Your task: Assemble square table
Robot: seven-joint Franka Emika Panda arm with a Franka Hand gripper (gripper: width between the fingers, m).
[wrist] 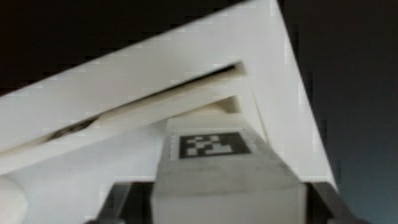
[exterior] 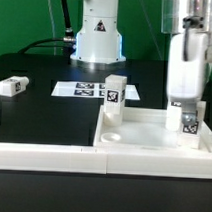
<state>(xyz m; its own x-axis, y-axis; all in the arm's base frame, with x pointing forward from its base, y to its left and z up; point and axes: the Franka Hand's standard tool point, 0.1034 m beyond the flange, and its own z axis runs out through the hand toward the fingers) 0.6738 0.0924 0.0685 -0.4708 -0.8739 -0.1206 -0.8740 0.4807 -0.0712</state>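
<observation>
The tool [exterior: 183,97] is clamping a short white block, the gripped leg [exterior: 188,120], and is holding it upright at the right of the exterior view. The leg's lower end is sitting inside the square tray [exterior: 153,136], near the tray's right-hand corner. I cannot tell whether it is touching the tray's floor. In the wrist view the tool [wrist: 214,205] is showing its dark fingers [wrist: 121,205] pressing on both sides of the gripped leg [wrist: 214,150]. The leg's black-and-white tag is facing the camera, and the raised rim of the square tray [wrist: 160,70] is running behind it.

A standing leg [exterior: 114,94] is rising upright at the tray's upper left corner, near the centre of the exterior view. A loose leg [exterior: 13,85] is lying on its side on the black tabletop [exterior: 43,116] at the exterior view's left, well apart from the tray. The marker board [exterior: 87,90] is lying flat just beyond the standing leg, in front of the robot's base. A long white rail [exterior: 52,158] is stretching across the lower part of the frame.
</observation>
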